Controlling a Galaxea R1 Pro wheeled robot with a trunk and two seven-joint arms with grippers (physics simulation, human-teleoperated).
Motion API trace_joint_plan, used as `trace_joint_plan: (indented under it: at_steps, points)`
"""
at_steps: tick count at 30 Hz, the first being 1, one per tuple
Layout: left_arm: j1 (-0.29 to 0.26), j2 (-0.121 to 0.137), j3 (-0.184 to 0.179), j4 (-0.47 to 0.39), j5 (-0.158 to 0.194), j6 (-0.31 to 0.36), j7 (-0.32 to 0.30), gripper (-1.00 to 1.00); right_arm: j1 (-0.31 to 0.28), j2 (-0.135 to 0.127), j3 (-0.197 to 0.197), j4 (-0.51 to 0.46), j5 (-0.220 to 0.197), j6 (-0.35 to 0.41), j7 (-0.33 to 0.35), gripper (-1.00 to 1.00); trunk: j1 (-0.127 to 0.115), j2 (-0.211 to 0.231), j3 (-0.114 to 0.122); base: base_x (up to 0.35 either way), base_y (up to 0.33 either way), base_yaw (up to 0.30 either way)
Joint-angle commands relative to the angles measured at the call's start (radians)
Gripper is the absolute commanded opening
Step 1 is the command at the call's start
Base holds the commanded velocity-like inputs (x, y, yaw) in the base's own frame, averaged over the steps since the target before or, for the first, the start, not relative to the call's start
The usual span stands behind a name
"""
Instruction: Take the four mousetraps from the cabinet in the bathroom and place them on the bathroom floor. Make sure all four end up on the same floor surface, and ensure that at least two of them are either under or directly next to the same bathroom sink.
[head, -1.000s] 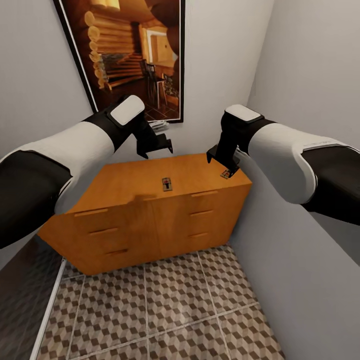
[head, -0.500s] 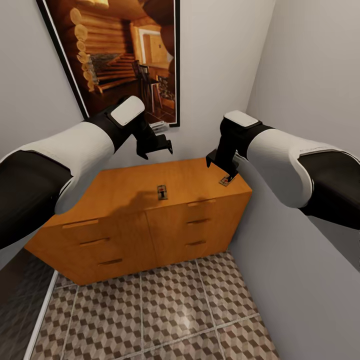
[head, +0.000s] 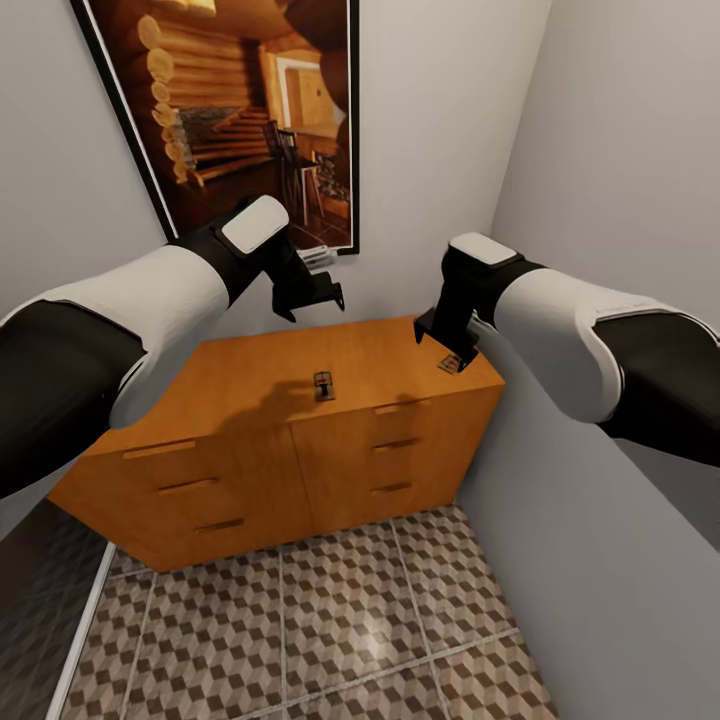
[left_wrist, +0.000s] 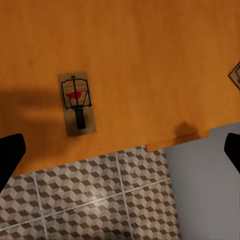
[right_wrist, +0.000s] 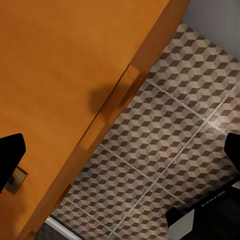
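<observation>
My right gripper (head: 446, 342) hangs with its jaws spread and nothing between them; in my right wrist view the two dark fingertips (right_wrist: 11, 152) stand far apart at either edge. Just beside one of them a corner of a mousetrap (right_wrist: 16, 181) peeks out, lying flat on the cabinet (right_wrist: 60, 75) near its edge. In the head view another trap (head: 449, 363) sits at the cabinet top's right end, close under my right gripper but not touched by it.

My left gripper (head: 312, 296) is also spread wide and empty, held higher, well above the cabinet top and toward the back wall. Its wrist camera looks straight down on the first mousetrap (left_wrist: 77, 103), whole and flat, red spot and dark wire plain to see. It lies near the middle of the top, close to the front edge (head: 324, 384).

So I judge the task barely begun: two traps are in sight, both on the cabinet, none in my jaws and none on the bathroom floor (head: 330, 620) as far as these views reach (the tiles in front of the drawers are bare of traps). Where the other two are, I cannot tell; nor do I see a sink. What is left is nearly everything: picking each trap, carrying it down to the tiles, and setting at least two by one sink.
</observation>
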Motion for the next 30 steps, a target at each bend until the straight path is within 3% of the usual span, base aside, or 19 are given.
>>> trace_joint_plan:
  at_steps: [1, 12, 30]
  points:
    - [-0.001, 0.000, -0.006, 0.000, 0.011, 0.002, 0.007, 1.00, 0.000, 0.000, 0.008, 0.002, -0.006, 0.010, -0.001, 1.00, 0.000, -0.001, -0.001, 0.002, -0.021, 0.000]
    - [-0.001, -0.003, -0.006, 0.002, 0.011, 0.001, 0.007, 1.00, 0.007, -0.003, 0.009, 0.001, -0.004, 0.016, -0.001, 1.00, 0.000, -0.001, -0.001, 0.006, -0.113, 0.000]
    - [-0.001, -0.003, -0.004, 0.014, 0.019, 0.002, 0.006, 1.00, 0.007, -0.013, 0.010, 0.001, 0.038, 0.052, 0.014, 1.00, 0.000, -0.001, -0.001, 0.001, -0.014, 0.000]
